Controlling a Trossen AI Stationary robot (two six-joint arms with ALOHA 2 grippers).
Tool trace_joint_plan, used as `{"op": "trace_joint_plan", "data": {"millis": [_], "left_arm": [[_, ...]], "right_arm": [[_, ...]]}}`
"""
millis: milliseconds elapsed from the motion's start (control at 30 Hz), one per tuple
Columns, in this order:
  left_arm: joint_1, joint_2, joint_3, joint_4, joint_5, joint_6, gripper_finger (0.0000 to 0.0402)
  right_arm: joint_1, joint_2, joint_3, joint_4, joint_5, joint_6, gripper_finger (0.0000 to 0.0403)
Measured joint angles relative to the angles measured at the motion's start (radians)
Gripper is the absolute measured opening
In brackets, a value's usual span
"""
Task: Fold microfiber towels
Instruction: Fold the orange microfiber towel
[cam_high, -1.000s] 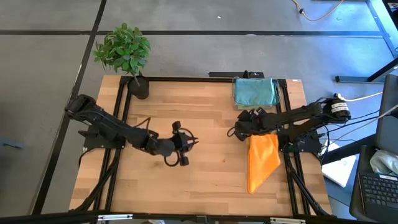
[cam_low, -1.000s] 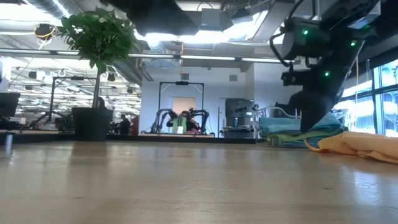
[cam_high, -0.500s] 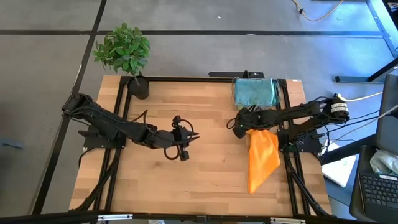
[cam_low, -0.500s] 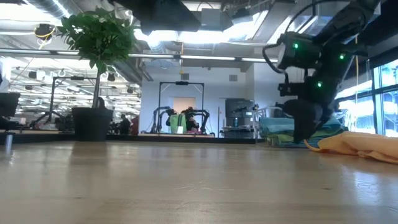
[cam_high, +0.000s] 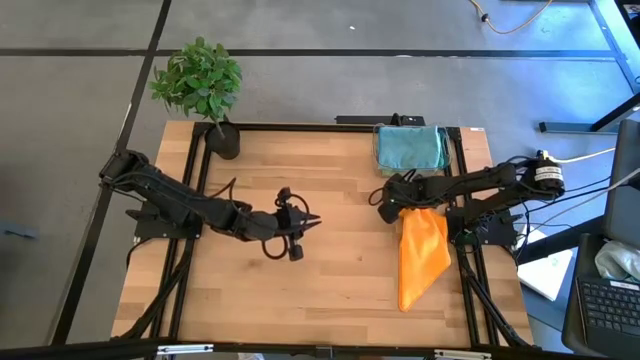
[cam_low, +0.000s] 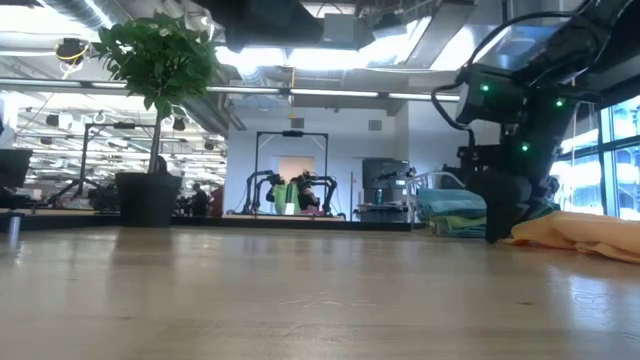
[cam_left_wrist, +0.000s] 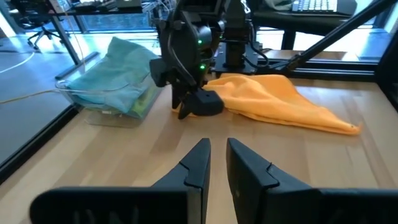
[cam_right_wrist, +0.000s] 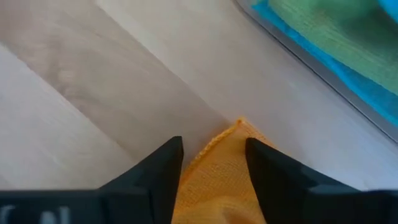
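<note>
two dark fingers of the right gripper (cam_right_wrist: 208, 168) straddle a corner of the orange towel (cam_high: 422, 255), cloth lying between them with gaps on both sides; whether they bite yet, cannot tell, though they are plainly parted, not pressed together. in the left wrist view the same gripper (cam_left_wrist: 200, 103) sits low at the table, touching the near end of the orange towel (cam_left_wrist: 280, 102).

out from the claw: towel trails away from it toward the table's front edge, bunched and tapering to a point, lying loose on the wooden table (cam_high: 330, 290). just beyond the claw on the other side, clear plastic bin (cam_left_wrist: 102, 109) with the stacked towels (cam_high: 410, 148), teal on top, blue and green edges showing beneath.

handling, as judged: light, limp, no stiffness; it will sag and drag, not slide as a sheet. microfiber likely clings to wood a little. best hold is that hemmed corner already between the fingers; a mid-cloth pinch would only bunch it further.

left gripper (cam_high: 293, 226) waits well apart, mid-table, fingers nearly together with a thin slit, holding nothing. potted plant (cam_high: 200, 85) at the far corner, out of the way.
</note>
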Motion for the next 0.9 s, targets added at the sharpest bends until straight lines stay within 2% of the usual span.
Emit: {"op": "trace_joint_plan", "data": {"millis": [133, 367, 600, 667, 833, 900], "left_arm": [[0.004, 0.000, 0.000, 0.000, -0.001, 0.000, 0.0043], [0.001, 0.000, 0.000, -0.002, -0.001, 0.047, 0.0043], [-0.013, 0.000, 0.000, -0.023, 0.000, 0.079, 0.0043], [-0.013, 0.000, 0.000, -0.033, 0.000, 0.079, 0.0043], [-0.017, 0.000, 0.000, -0.037, 0.023, 0.071, 0.0043], [-0.022, 0.000, 0.000, -0.037, 0.024, 0.071, 0.0043]], "right_arm": [[0.019, 0.005, 0.032, -0.008, -0.030, -0.062, 0.0138], [0.078, 0.006, 0.069, 0.078, -0.106, -0.214, 0.0013], [0.167, 0.005, 0.193, 0.180, -0.226, -0.310, 0.0006], [0.199, 0.003, 0.252, 0.136, -0.193, -0.325, 0.0005], [0.235, 0.003, 0.325, -0.129, 0.066, -0.254, 0.0028], [0.228, 0.003, 0.318, -0.200, 0.116, -0.185, 0.0043]]}}
